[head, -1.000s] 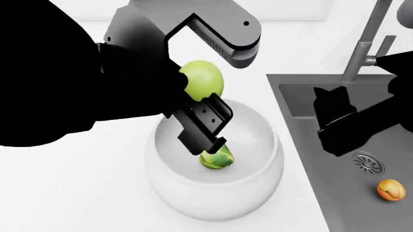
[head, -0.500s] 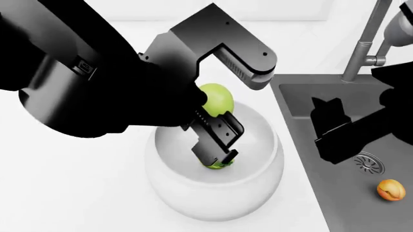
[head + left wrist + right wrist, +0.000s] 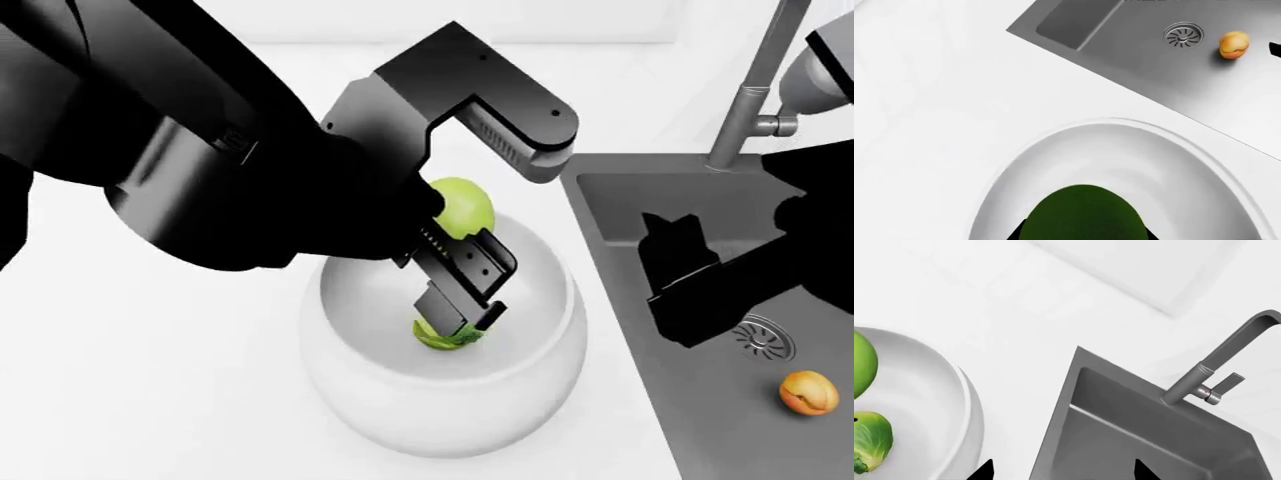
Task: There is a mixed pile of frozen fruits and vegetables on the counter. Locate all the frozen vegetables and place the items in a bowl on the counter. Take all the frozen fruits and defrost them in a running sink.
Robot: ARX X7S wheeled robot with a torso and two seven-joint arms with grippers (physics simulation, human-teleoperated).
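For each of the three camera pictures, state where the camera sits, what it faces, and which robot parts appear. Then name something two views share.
Head view: from the robot's head, looking down at the large white round bowl and dark grey sink; both black arms show, the left gripper holding the smooth lime-green ball.
Left wrist view: on the left arm, facing down into the bowl; the ball fills the foreground.
Right wrist view: on the right arm, facing the tall grey faucet; only black fingertips show.
Shared: head and left wrist views both show the orange apricot-like ball.
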